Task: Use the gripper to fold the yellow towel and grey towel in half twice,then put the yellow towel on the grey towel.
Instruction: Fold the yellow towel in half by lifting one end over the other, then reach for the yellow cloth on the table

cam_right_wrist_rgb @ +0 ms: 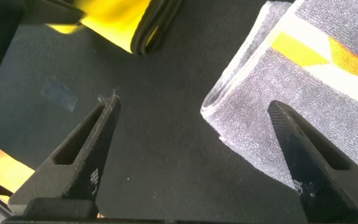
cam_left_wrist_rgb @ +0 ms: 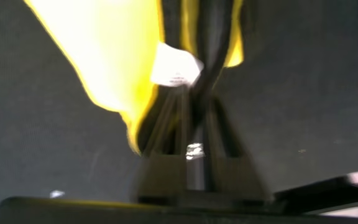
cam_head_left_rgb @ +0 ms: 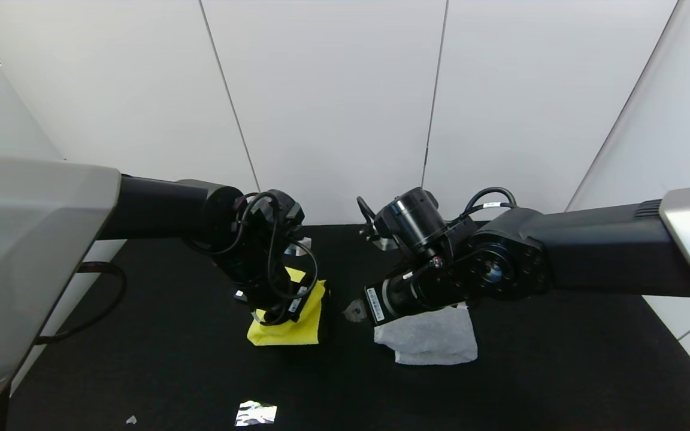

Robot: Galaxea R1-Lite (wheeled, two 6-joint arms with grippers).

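Nearest the robot, a shiny scrap lies on the black table, and there is lots of bare black room around it; a bit farther in sit the two towels, side by side but not touching, with a dark strip of table between them.

The yellow towel is bright yellow, soft and folded into a small thick pad with thin black trim and a little white tag; it lies left of the middle. The left gripper comes down right on top of it; in the left wrist view its dark fingers sit close together at the towel's edge by the tag, and yellow cloth seems to lie between them, though it is too blurry to be sure how tight they are.

The grey towel is fluffy, folded, with orange and yellow patches; it lies right of the middle. The right gripper hovers low at the towel's left edge, its fingers spread wide and holding nothing; one is over bare table and the other over grey cloth.

Behind everything, white walls close in the far edge of the table.
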